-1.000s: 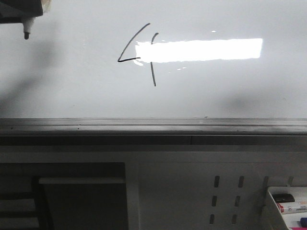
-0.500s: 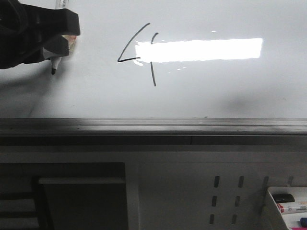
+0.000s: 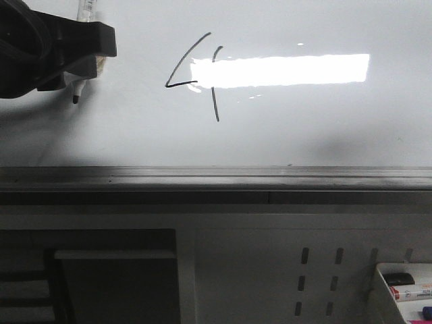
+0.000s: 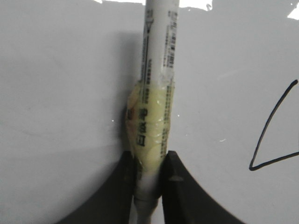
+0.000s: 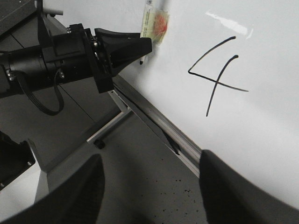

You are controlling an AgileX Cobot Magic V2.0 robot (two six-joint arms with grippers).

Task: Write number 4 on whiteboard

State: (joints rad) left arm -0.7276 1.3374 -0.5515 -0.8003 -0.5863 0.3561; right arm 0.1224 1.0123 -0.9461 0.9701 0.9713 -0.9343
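The whiteboard (image 3: pixel 304 128) fills the upper front view, with a bright light reflection. The number 4 (image 3: pixel 196 77) is drawn on it in thin black strokes; it also shows in the right wrist view (image 5: pixel 217 77), and part of it in the left wrist view (image 4: pixel 271 135). My left gripper (image 3: pixel 84 64) is at the board's left, left of the 4, shut on a white marker (image 4: pixel 156 70) wrapped in yellowish tape. The marker tip (image 3: pixel 75 100) points down. I cannot tell whether it touches the board. My right gripper (image 5: pixel 149 186) is open and empty, off the board.
A grey metal rail (image 3: pixel 216 179) runs along the board's lower edge. Below it is a grey perforated panel (image 3: pixel 317 277). A tray (image 3: pixel 405 290) at the lower right holds markers and an eraser. The left arm's black body (image 5: pixel 56 60) shows in the right wrist view.
My left gripper with the marker has moved down and to the right into the front view over the last second, then hardly moved. The 4 is unchanged.
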